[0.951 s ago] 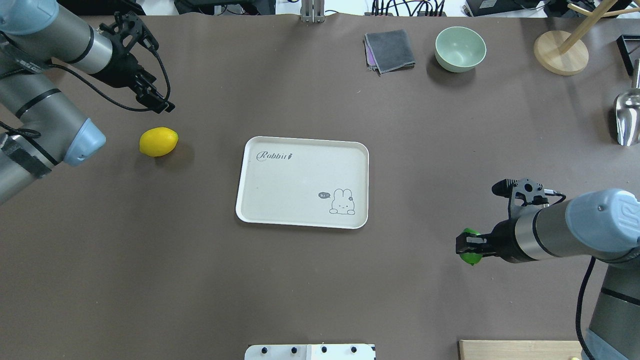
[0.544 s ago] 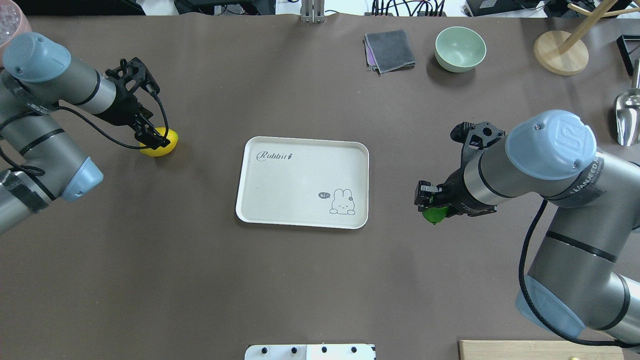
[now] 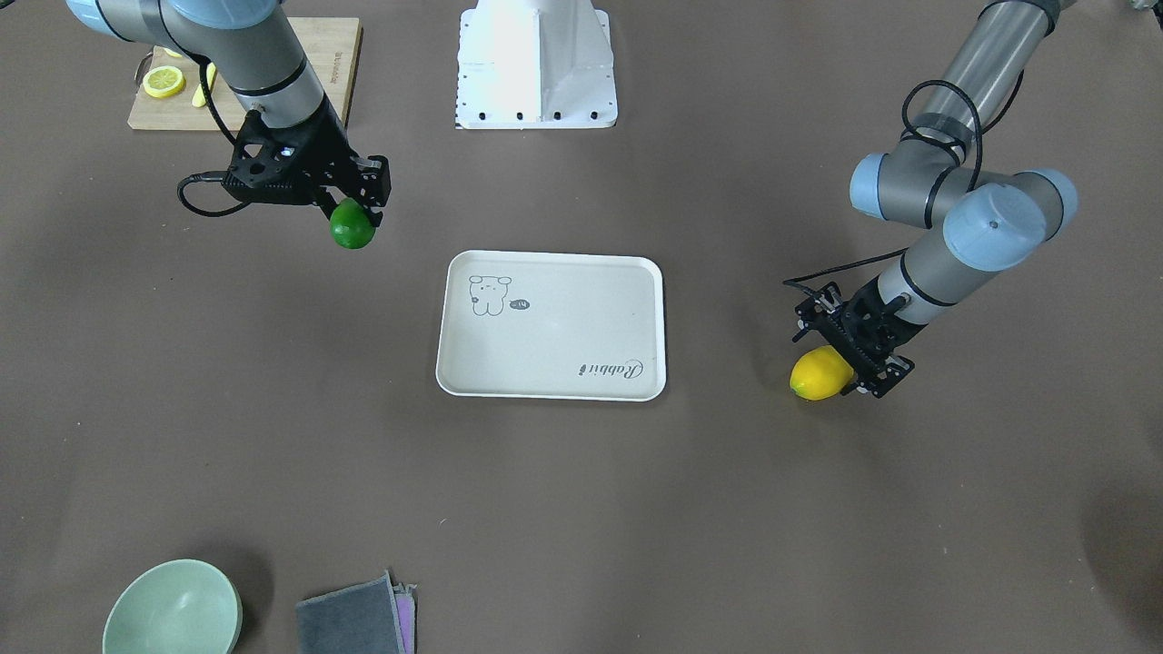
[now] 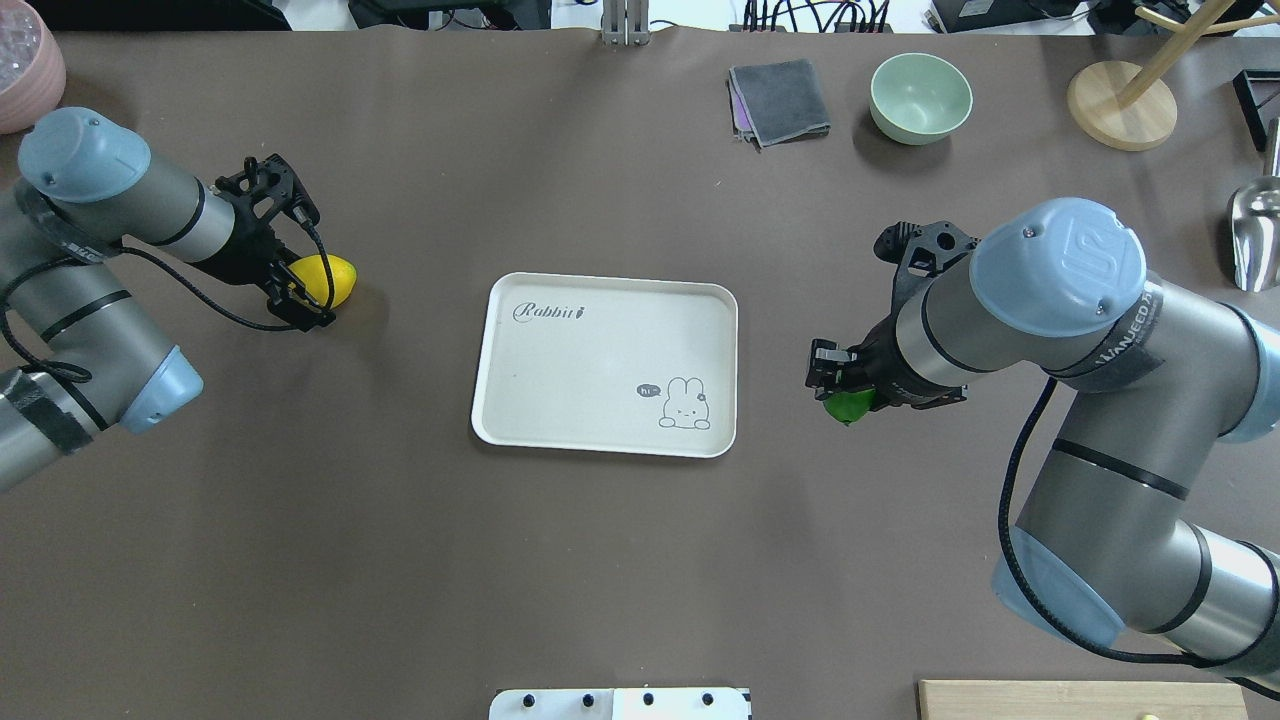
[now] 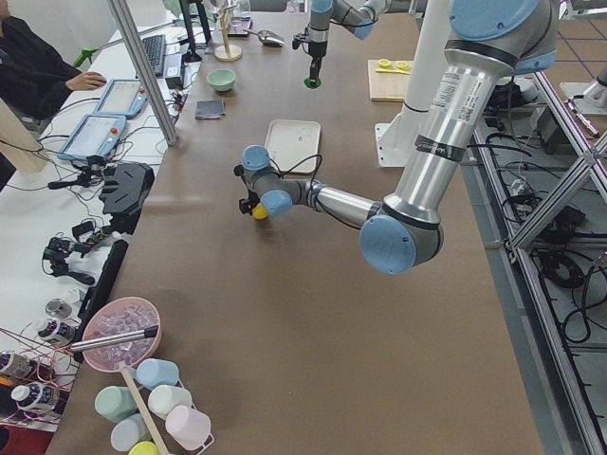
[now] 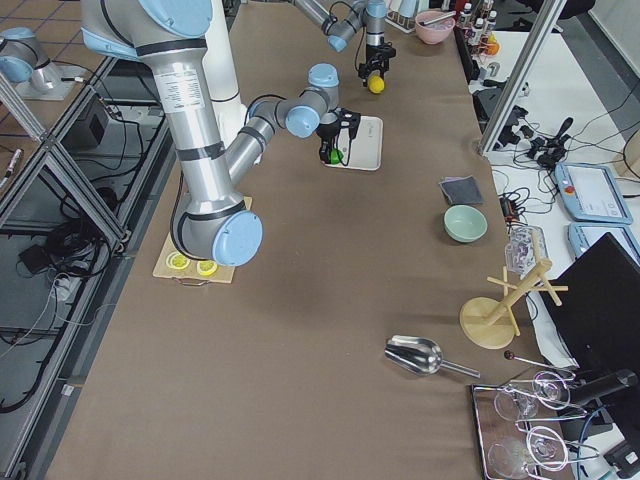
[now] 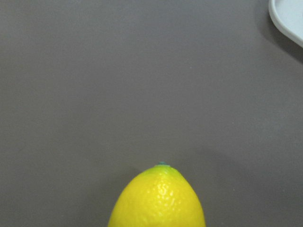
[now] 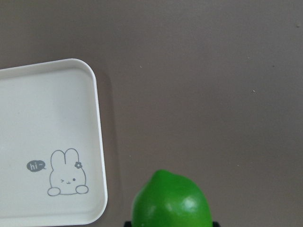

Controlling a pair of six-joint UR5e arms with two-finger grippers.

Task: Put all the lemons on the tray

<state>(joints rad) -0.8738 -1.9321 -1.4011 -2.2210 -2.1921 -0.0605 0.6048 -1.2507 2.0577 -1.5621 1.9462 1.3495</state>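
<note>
"Two lemons, and neither is on the tray (image 4: 600,340) yet. Where is each?"

"The green lemon (image 4: 848,407) is pinched in the right gripper (image 4: 838,390), its fingers clenched on it. It is carried clear of the desk (image 4: 600,560), just beside the tray's short edge by the rabbit drawing (image 4: 685,403), not over the tray."

"Why gripped from above?"

"My guess is that the fruit's underside hangs free, so it can be set on the flat tray without the fingers meeting the rim."

"And the yellow lemon (image 4: 330,278)?"

"It lies on the desk, well apart from the tray's opposite short edge. The left gripper (image 4: 305,292) is down at it, one finger on either side, with the fruit's pointed tip aimed toward the tray in the wrist view. Whether those fingers have squeezed shut, I cannot tell."

"What does the next move need?"

"Probably a low release over the tray's middle. A rounded fruit could roll off over so shallow a rim."
</note>
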